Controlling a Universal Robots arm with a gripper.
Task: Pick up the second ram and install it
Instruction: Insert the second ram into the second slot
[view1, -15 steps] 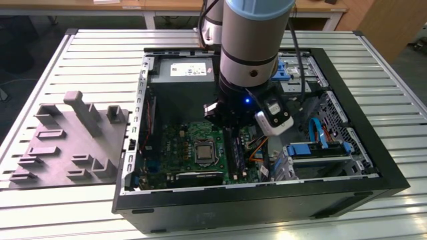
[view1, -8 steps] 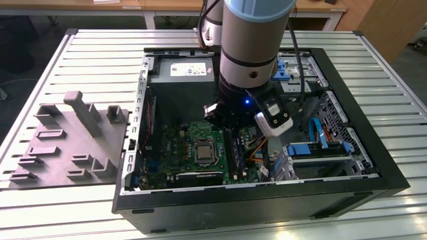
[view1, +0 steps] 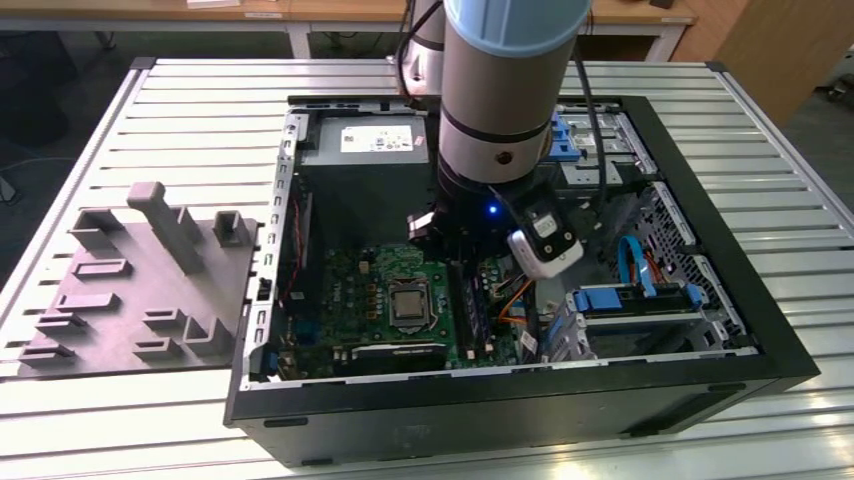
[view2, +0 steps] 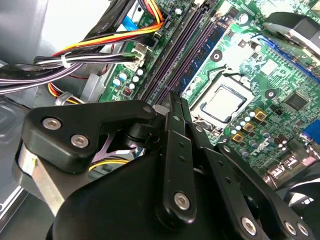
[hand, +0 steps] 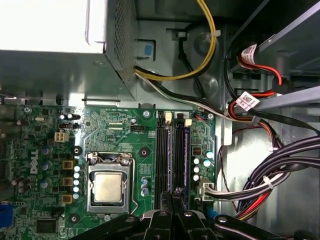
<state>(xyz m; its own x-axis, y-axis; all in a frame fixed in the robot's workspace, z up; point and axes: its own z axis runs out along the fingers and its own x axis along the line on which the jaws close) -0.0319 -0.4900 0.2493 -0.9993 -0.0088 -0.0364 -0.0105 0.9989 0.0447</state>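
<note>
My gripper (hand: 172, 196) hangs low inside the open computer case (view1: 747, 330), over the memory slots of the green motherboard (hand: 125, 130). Its black fingers (view2: 176, 107) are pressed together with nothing between them. The second ram (hand: 176, 150), a thin dark-blue stick, stands on edge in a slot in line with my fingertips, and in the second wrist view the second ram (view2: 186, 50) runs away from them. Another dark-blue stick (hand: 186, 150) stands in the slot beside it. Whether my fingertips touch the stick is hidden.
The processor socket (hand: 108, 187) lies beside the slots. Bundled cables (hand: 280, 170) run on the slots' other side. The grey power supply (view1: 367, 150) fills the case's far end, with blue drive brackets (view1: 627, 298) at the exterior view's right. A grey foam tray (view1: 134, 290) lies outside the case.
</note>
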